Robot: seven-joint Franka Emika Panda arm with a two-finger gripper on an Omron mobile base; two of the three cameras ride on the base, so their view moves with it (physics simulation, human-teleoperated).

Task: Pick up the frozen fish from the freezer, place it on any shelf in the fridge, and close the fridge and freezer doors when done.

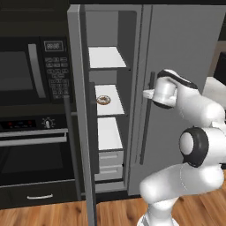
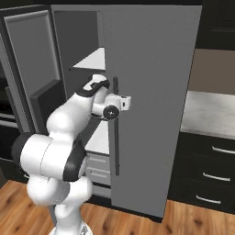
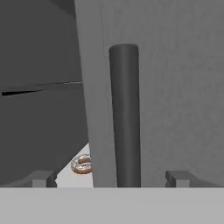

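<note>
The fridge door (image 1: 190, 66) is being kept shut directly ahead of the hand, plain and grey. Its handle (image 3: 124, 113), a dark upright bar, is being straddled by the gripper (image 3: 111, 179). The jaws are being held wide apart, and one of the fingertips (image 3: 43, 178) is being shown well out to each side of the bar. No touch between tips and bar is being shown, and nothing is being clamped. Where the fish is lying cannot be told.

In the right base view the gripper (image 2: 125, 102) is being presented level against the upper part of the handle (image 2: 116, 151).

To the left of the hand, the freezer (image 1: 126, 35) is being left open. Its door (image 1: 76, 66) is being swung out toward the base and is being viewed nearly edge-on. Inside, left of the hand and about level with it, a doughnut (image 1: 103, 99) is being carried by the middle white shelf (image 1: 112, 110). The same doughnut (image 3: 81, 164) is being glimpsed in the hand view, past the door's edge, below and left of the bar. Grey drawers (image 1: 110, 159) are being shown below the shelves.

Farther left of the hand, a microwave (image 1: 22, 70) is being displayed above an oven (image 1: 31, 159). Well to the right of the hand, a counter (image 2: 209, 112) is being shown beside the fridge.
</note>
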